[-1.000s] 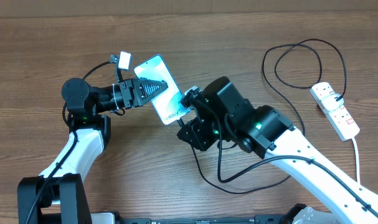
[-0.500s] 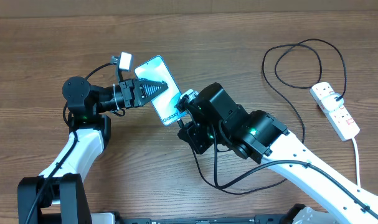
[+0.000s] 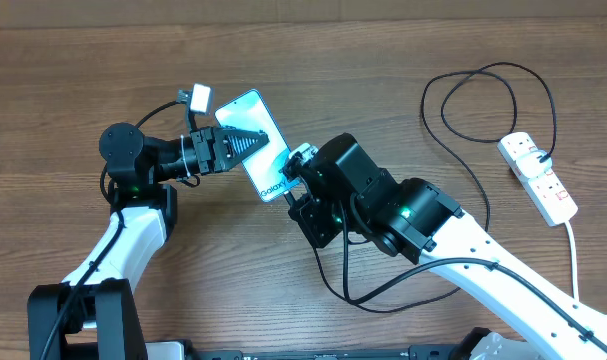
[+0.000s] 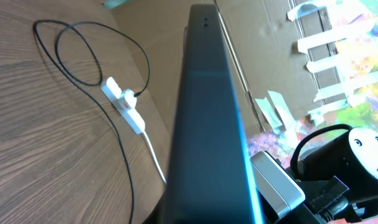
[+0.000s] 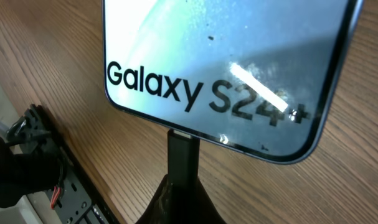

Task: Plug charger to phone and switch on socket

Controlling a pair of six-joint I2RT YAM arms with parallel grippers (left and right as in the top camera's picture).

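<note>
Phone (image 3: 273, 172): lifted off the desk (image 3: 383, 60), screen up and tilted, "Galaxy S24" legible in the right wrist view. It sits between the two pincers.

Left pincer (image 3: 251, 140): clamped across the phone's faces, one dark finger lying over the screen. Its wrist view shows the phone edge-on.

Charger (image 3: 424, 100): small black plug tip (image 5: 184, 155) butts against the middle of the phone's bottom edge, just ahead of the right pincer (image 5: 182, 190). That pincer is closed tight on the plug body. How deep the tip sits in the port cannot be told. Cable trails from under the right arm, then loops widely behind that pincer toward the socket.

Socket (image 3: 538, 178): flat on the desk, well apart from both pincers, white cord running off its near end. Switch position too small to read.

Against one second ago: right pincer has closed on the plug. Since half a second ago, hardly any shift. Left pincer and phone unchanged.
</note>
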